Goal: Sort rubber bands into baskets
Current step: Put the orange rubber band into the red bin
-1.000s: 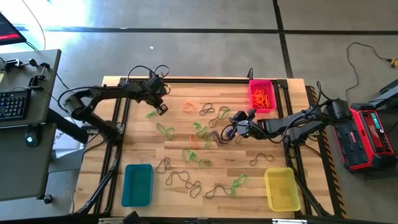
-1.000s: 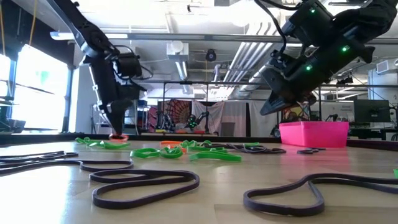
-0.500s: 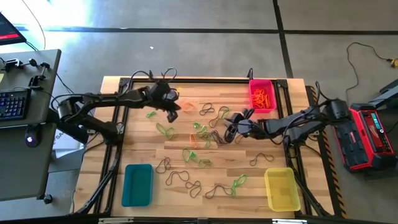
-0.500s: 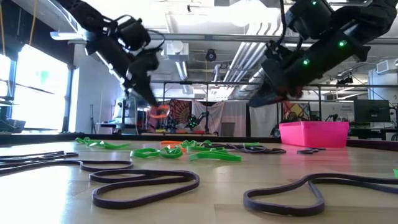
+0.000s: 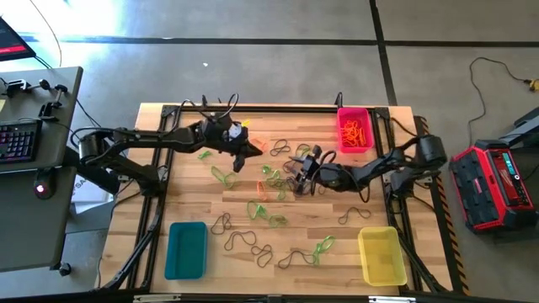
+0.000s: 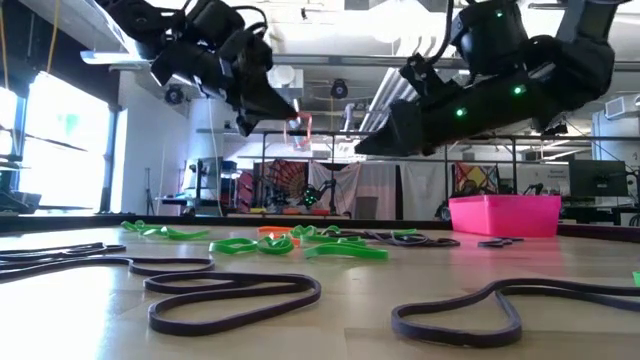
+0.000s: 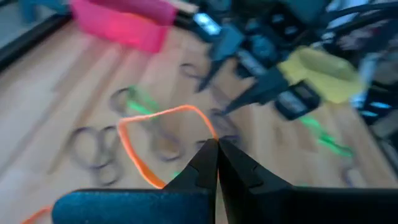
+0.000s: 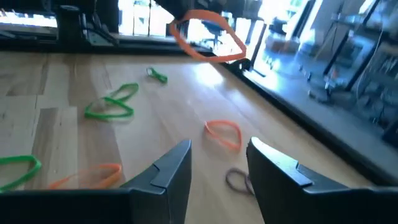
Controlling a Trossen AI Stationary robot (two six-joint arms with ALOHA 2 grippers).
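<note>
Many rubber bands (image 5: 268, 192), orange, green and dark, lie strewn over the middle of the wooden table. My left gripper (image 5: 251, 151) hangs above the far-middle of the table, shut on one orange rubber band (image 6: 298, 128). My right gripper (image 8: 217, 152) is open, held above the bands just right of the left one and pointing toward it, with nothing between its fingers. The pink-red basket (image 5: 354, 129), with orange bands in it, stands at the far right. The teal basket (image 5: 186, 249) is at the near left and the yellow basket (image 5: 381, 254) at the near right. My left gripper pinches the orange band at one spot of its loop (image 7: 210, 132) between the two fingertips. The fingers slant down toward the table's right. The rest of the loop stands out past the tips, lifted clear of the table.
A dark metal frame (image 5: 160, 168) runs along the table's left, far and right sides. Long dark bands (image 6: 235, 295) lie near the front edge. Beside the table stand a desk with a keyboard (image 5: 18, 139) on the left and a red case (image 5: 497, 185) on the right.
My left gripper has risen from the table at the far left and gone toward the table's right, taking the orange band up clear of the wood. My right gripper has moved toward the table's left, closer to the left gripper.
</note>
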